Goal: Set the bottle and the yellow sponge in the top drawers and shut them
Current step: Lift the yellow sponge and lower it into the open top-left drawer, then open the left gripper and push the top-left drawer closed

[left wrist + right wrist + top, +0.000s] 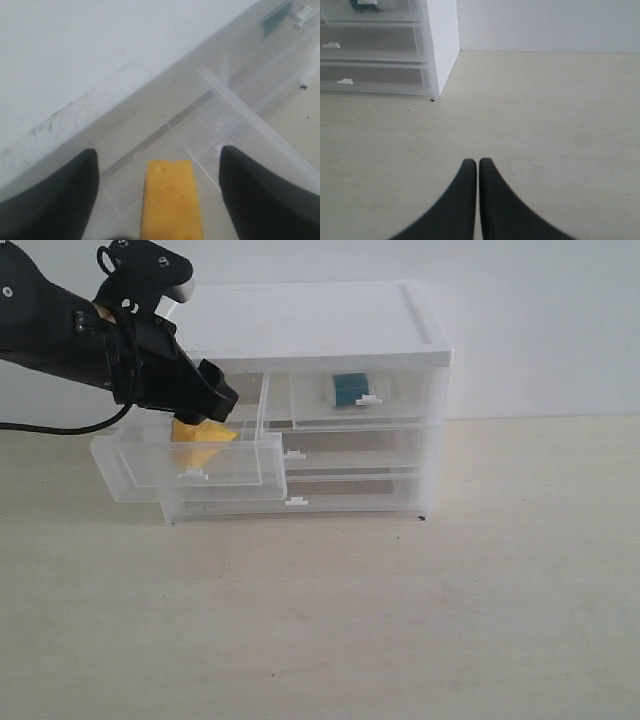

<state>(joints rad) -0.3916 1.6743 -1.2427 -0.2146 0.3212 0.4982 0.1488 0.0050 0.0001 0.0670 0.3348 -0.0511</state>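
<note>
Sponge drop-off: yellow sponge (171, 200) in open top-L drawer (135, 468), left gripper (159, 155) jaws apart around it; bottle (349, 390) in shut top-R drawer (405, 390); right gripper (478, 167) pinched together; next prob.: withdraw, push 1 drawer shut.

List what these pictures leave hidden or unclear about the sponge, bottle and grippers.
Sponge: exterior view, top hidden behind left gripper; left wrist view, near end cut by the picture's edge.
Bottle: exterior view, blurred through the cloudy right top drawer front; cap indistinct.
Right gripper: absent from exterior view; only its tips show in right wrist view.
</note>
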